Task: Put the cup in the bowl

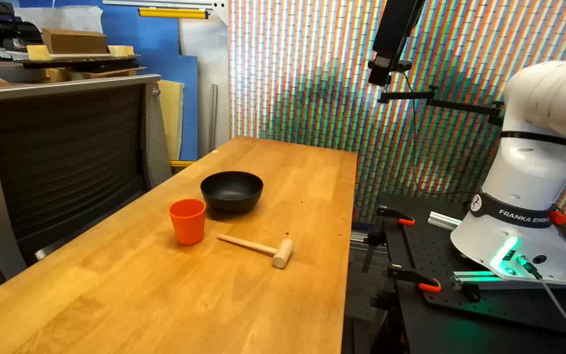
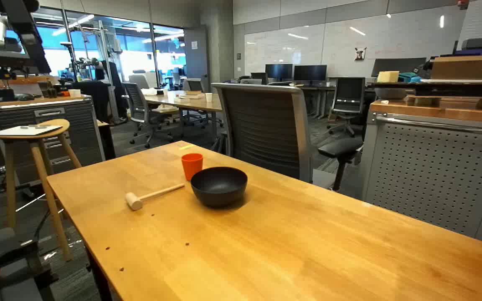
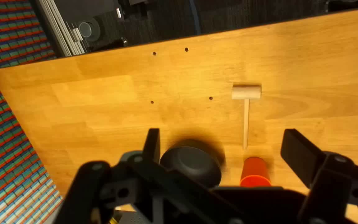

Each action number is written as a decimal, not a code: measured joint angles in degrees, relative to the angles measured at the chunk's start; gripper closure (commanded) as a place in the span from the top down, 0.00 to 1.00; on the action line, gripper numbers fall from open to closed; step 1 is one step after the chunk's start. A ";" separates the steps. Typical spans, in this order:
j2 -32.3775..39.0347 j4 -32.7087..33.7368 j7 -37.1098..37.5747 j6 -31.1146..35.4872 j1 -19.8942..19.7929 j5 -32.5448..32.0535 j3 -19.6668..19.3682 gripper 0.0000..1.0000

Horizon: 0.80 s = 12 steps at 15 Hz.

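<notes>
The orange-red cup [image 1: 188, 222] stands upright on the wooden table, close beside the black bowl [image 1: 232, 191]. The cup [image 2: 192, 166] and the bowl [image 2: 219, 187] also show in an exterior view, apart from a gripper. In the wrist view my gripper [image 3: 222, 143] is open, its fingers wide apart with nothing between them, high above the table. The bowl [image 3: 194, 163] lies below near the left finger and the cup [image 3: 254, 169] lies below between the fingers. The gripper body hides the lower parts of both there. I cannot make out the gripper in the exterior views.
A small wooden mallet [image 1: 263, 248] lies on the table [image 1: 283, 305] beside the cup, its handle end toward the cup and bowl. An office chair [image 2: 262, 129] stands against the table's long edge. The arm's base [image 1: 514, 241] stands on a black bench across a gap.
</notes>
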 measured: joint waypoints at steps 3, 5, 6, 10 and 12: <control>-0.16 0.52 0.00 0.03 0.00 0.00 0.00 1.00; 0.13 0.18 0.21 0.70 0.06 -0.10 -0.18 1.00; 0.85 -0.35 0.99 2.36 -0.14 -0.28 -0.31 1.00; 11.07 -1.22 4.12 17.63 -3.05 -4.14 -0.31 1.00; 18.42 0.27 4.37 24.53 -5.79 -7.07 0.40 1.00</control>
